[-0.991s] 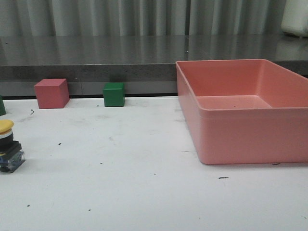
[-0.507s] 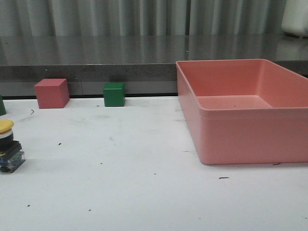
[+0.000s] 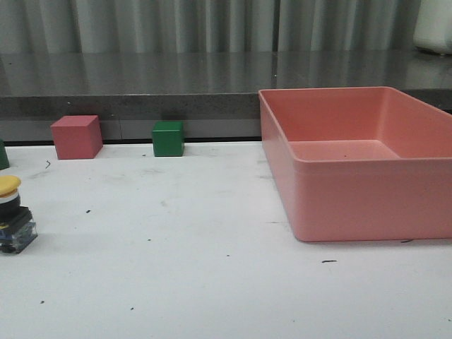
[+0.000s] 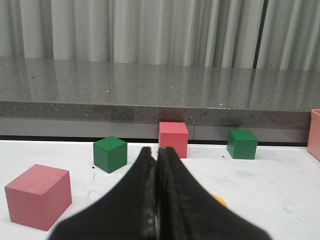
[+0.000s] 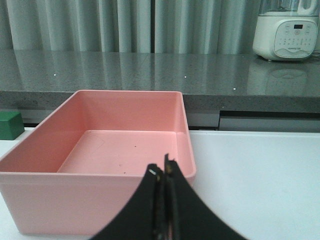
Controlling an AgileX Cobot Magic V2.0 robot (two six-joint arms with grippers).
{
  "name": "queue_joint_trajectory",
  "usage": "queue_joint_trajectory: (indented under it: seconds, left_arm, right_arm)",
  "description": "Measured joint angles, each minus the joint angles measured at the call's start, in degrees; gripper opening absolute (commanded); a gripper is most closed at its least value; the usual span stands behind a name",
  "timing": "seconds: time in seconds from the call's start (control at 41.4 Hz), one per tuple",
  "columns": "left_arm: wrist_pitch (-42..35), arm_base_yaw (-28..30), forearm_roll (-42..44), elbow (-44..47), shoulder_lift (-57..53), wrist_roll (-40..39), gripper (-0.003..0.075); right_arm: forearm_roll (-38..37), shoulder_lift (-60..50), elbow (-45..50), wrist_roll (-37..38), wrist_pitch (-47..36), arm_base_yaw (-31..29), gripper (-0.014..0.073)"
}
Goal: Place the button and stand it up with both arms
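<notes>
The button [image 3: 12, 215] stands upright at the far left of the white table in the front view, yellow cap on top of its black body. In the left wrist view only a sliver of its yellow cap [image 4: 218, 200] shows past the fingers. My left gripper [image 4: 156, 150] is shut and empty, just short of the button. My right gripper [image 5: 161, 165] is shut and empty, in front of the pink bin's near wall. Neither arm shows in the front view.
A large pink bin [image 3: 353, 198] stands on the right. A red cube [image 3: 76, 136] and a green cube [image 3: 168, 138] sit at the table's back edge. The left wrist view shows another green cube [image 4: 110, 153] and another red cube [image 4: 37, 196]. A white appliance [image 5: 286, 30] stands on the grey counter.
</notes>
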Motion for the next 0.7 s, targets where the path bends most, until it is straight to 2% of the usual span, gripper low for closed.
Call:
queue_joint_trajectory:
  seconds: [0.701]
  left_arm:
    - [-0.08, 0.0, 0.0, 0.0, 0.0, 0.04, -0.002]
  right_arm:
    - [0.72, 0.0, 0.0, 0.0, 0.0, 0.0, -0.0118]
